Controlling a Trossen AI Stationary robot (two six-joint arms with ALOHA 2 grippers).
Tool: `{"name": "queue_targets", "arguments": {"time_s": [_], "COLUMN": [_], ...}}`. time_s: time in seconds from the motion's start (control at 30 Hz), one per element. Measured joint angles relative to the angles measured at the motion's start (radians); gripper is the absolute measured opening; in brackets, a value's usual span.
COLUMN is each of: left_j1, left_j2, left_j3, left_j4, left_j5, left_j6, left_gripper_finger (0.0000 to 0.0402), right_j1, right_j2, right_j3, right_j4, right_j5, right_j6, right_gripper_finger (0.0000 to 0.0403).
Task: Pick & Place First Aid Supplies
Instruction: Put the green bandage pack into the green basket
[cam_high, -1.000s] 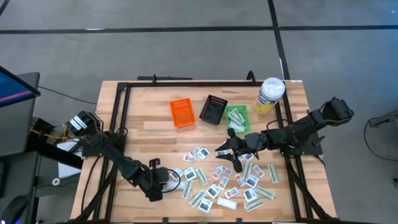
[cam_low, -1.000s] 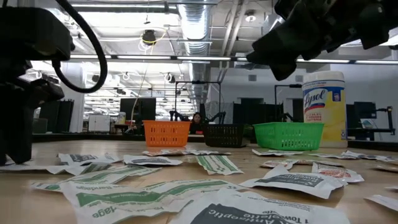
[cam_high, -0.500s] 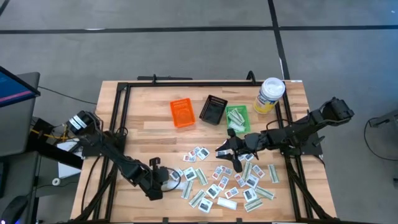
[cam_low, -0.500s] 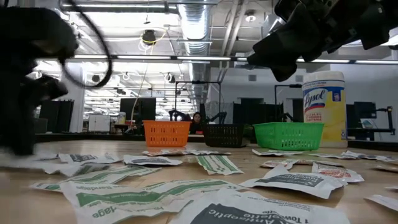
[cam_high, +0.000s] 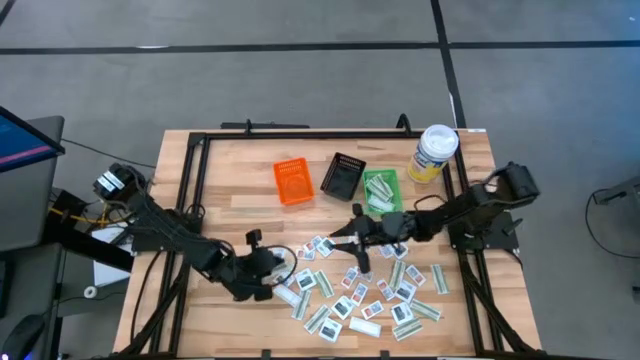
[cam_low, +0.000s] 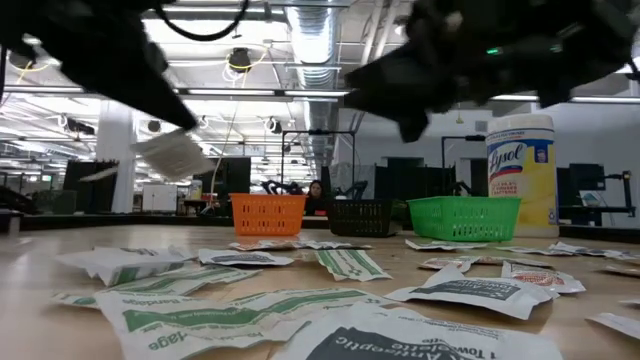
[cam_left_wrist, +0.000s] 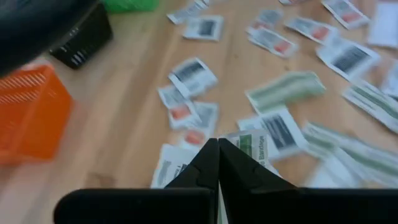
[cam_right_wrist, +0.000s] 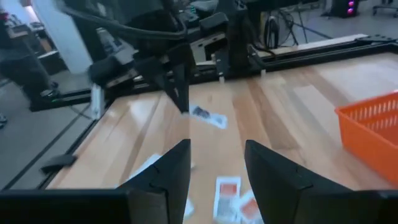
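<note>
High view: left gripper (cam_high: 283, 279) at the scattered supplies' (cam_high: 365, 290) 9 o'clock edge; right gripper (cam_high: 352, 236) above their 12 o'clock side.
Low view: packet (cam_low: 172, 153) hangs lifted, probably for carrying to a bin.
Left wrist: fingers (cam_left_wrist: 208, 163) pinched closed on it.
Right wrist: fingers (cam_right_wrist: 174, 165) parted, empty, likely lining up to take the left gripper's packet.

The closed left hand (cam_left_wrist: 218, 163) pinches a packet (cam_left_wrist: 252, 146) above scattered packets (cam_left_wrist: 273, 40).

Wood table (cam_high: 230, 170): packets (cam_high: 372, 297), 3 bins (cam_high: 293, 182), canister (cam_high: 435, 152).
</note>
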Motion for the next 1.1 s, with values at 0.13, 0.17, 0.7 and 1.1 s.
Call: {"name": "queue_targets", "arguments": {"time_s": [0.13, 0.17, 0.7, 1.1], "left_j1": [0.056, 0.066, 0.115, 0.115], "left_j2": [0.047, 0.059, 0.195, 0.185], "left_j3": [0.0, 0.0, 0.0, 0.001], "left_j4": [0.118, 0.144, 0.297, 0.357], "left_j5": [-0.042, -0.054, -0.169, -0.158], "left_j6": [0.087, 0.107, 0.132, 0.137], "left_gripper_finger": [0.0004, 0.0004, 0.0004, 0.0004], "right_j1": [0.001, 0.001, -0.036, -0.043], "right_j2": [0.15, 0.183, 0.317, 0.316], "right_j3": [0.146, 0.181, 0.38, 0.38], "right_j4": [-0.02, -0.035, -0.279, -0.327], "right_j5": [-0.001, -0.001, -0.049, -0.046], "right_j6": [0.018, 0.04, 0.215, 0.217], "right_gripper_finger": [0.0147, 0.0146, 0.0113, 0.0072]}}
